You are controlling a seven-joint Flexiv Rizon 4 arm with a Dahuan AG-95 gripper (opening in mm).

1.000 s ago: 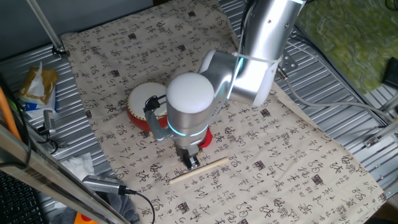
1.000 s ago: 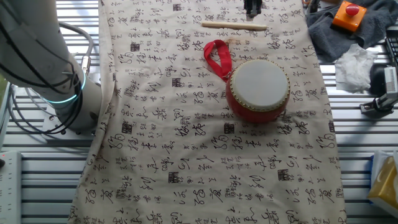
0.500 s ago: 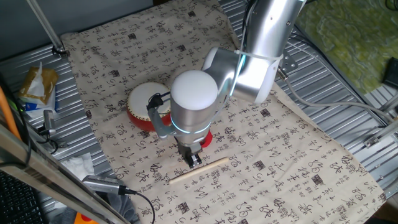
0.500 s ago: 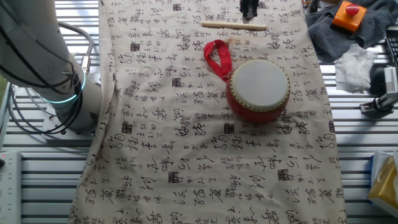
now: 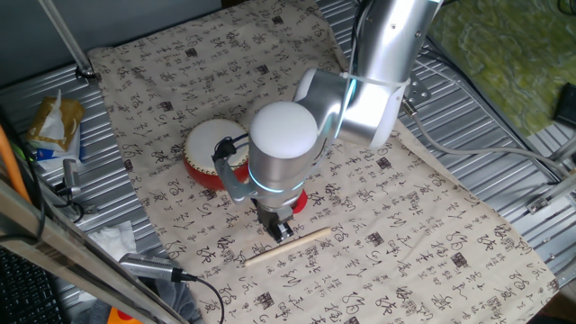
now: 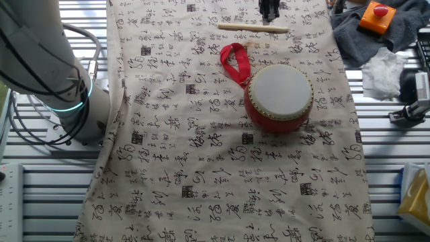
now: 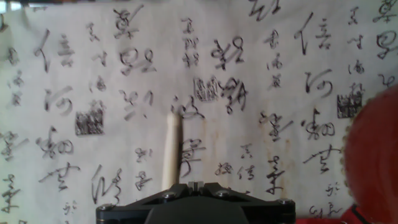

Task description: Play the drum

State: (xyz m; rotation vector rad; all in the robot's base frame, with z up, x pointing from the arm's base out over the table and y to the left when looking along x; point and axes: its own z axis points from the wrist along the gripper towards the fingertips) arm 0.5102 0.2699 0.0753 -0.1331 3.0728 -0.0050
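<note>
The drum (image 6: 279, 94), red-bodied with a white head, sits on the printed cloth, and its red ribbon loop (image 6: 234, 60) lies toward the stick. In one fixed view the arm covers part of the drum (image 5: 205, 144). A thin pale wooden stick (image 6: 253, 27) (image 5: 286, 247) lies flat on the cloth. My gripper (image 5: 280, 231) (image 6: 269, 9) hangs just above the stick, its fingers close together with nothing seen between them. In the hand view the stick (image 7: 171, 149) runs under the black gripper housing, left of centre. A blurred red shape (image 7: 373, 155) fills the right edge.
A grey rag holding an orange box with a red button (image 6: 376, 17) and crumpled white tissue (image 6: 384, 70) lie beside the cloth. A yellow packet (image 5: 52, 121) and cables (image 5: 157, 268) sit at the table's side. Ribbed metal tabletop (image 6: 47, 195) surrounds the cloth.
The arm has shifted slightly sideways over the stick and has been nearly still for the last half second. Stick and drum have not moved.
</note>
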